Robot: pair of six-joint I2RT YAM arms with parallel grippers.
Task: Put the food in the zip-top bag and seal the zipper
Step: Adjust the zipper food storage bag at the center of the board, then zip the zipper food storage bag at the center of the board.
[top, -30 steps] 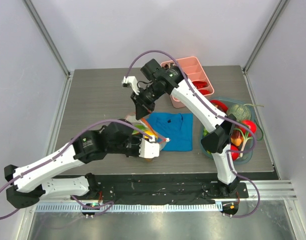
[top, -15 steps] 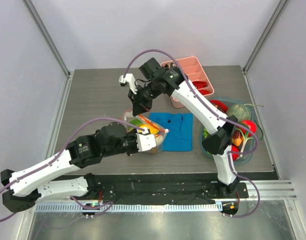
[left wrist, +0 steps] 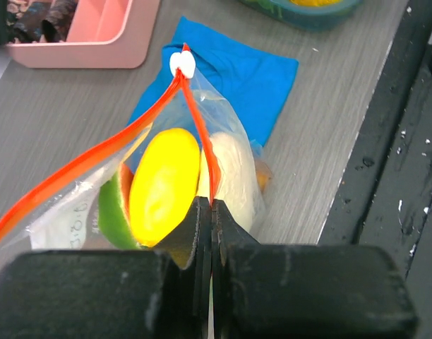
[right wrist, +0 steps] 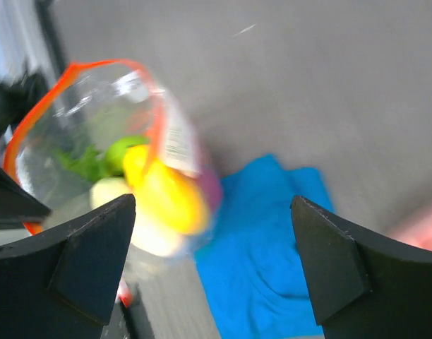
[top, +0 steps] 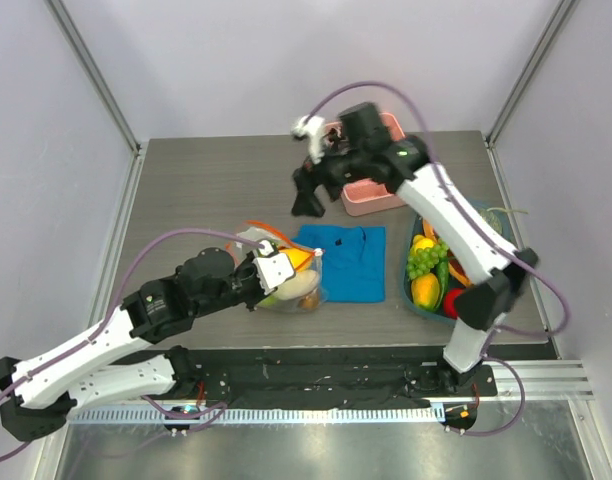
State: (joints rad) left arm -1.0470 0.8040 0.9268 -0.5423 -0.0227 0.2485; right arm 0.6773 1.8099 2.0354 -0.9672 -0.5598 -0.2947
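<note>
While the left gripper [left wrist: 210, 212] pinches the orange-red zipper strip [left wrist: 198, 134], propping open the clear plastic bag [top: 296, 285] of glossy toy food [left wrist: 163, 183] mid-frame, the right gripper [top: 307, 204] hovers above, spread, empty.

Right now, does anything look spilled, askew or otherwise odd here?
Nothing spilled or damaged. The only oddity: the bag beside the cloth gapes, its zipper unsealed with food inside, one strip pinched in the shut left pincer. The right pincer is open, empty.
</note>
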